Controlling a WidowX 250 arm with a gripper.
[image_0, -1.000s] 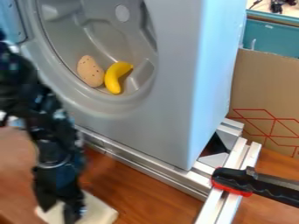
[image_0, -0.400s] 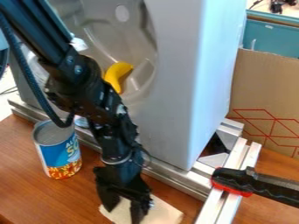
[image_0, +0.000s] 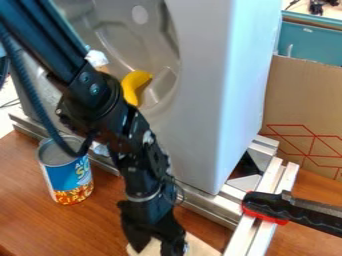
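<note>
I can't tell whether my gripper (image_0: 156, 247) is clenched, released or grasping the pale flat piece (image_0: 200, 247) right at its tip, which looks light, perhaps soft, and best pinched gently by an edge.

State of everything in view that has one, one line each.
Gripper: clenched, released or grasping unclear, pointing down at the pad
Cream pad: flat on table, partly covered by gripper
Can: upright
Banana: lying in the recess, partly hidden by arm
Grey housing: upright, recess partly hidden by arm
Black-and-red tool: across the rail, tightness unclear
</note>
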